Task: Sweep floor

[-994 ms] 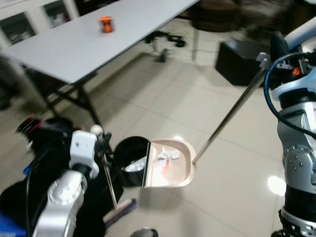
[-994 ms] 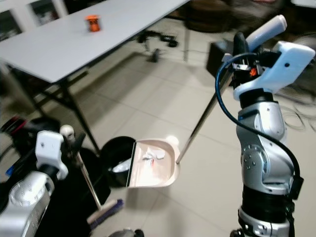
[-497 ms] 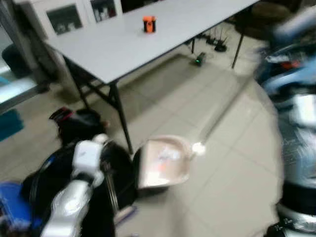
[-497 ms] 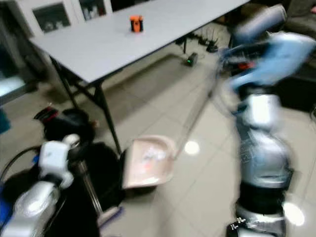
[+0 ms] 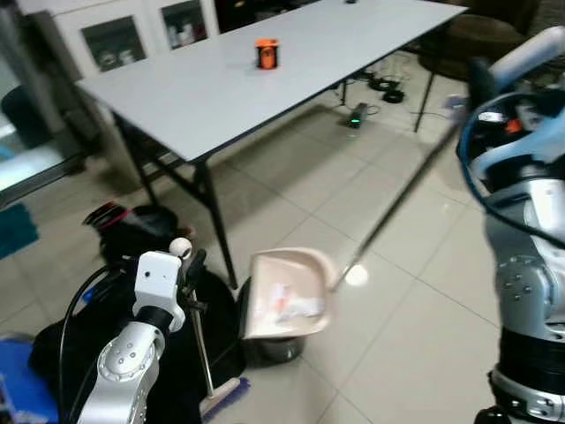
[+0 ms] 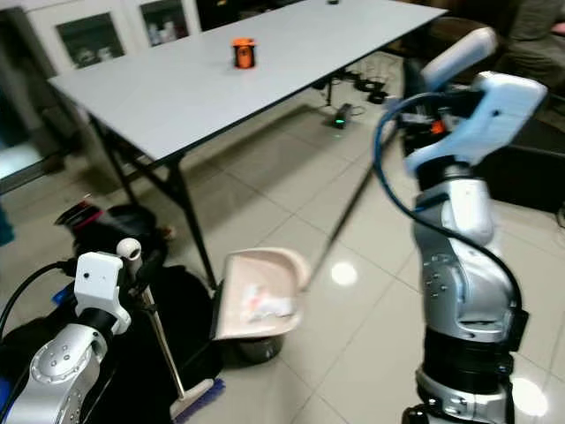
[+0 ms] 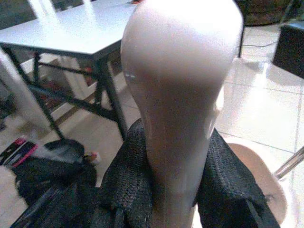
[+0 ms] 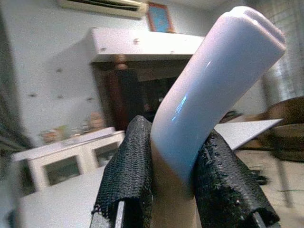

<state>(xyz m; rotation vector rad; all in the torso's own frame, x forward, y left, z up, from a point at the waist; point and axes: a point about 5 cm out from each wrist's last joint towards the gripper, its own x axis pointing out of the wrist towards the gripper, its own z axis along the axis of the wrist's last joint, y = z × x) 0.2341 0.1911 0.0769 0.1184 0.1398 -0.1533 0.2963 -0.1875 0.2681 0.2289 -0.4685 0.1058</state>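
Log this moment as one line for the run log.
left gripper shut on broom handle | right gripper shut on dustpan handle | dustpan with debris, tilted over black bin

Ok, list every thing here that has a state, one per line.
dustpan: lifted, tilted over the bin, scraps inside
bin: open, under the dustpan
broom: upright, bristles at the floor
left gripper: shut on the broom handle
right gripper: shut on the dustpan handle
orange object: standing on the table
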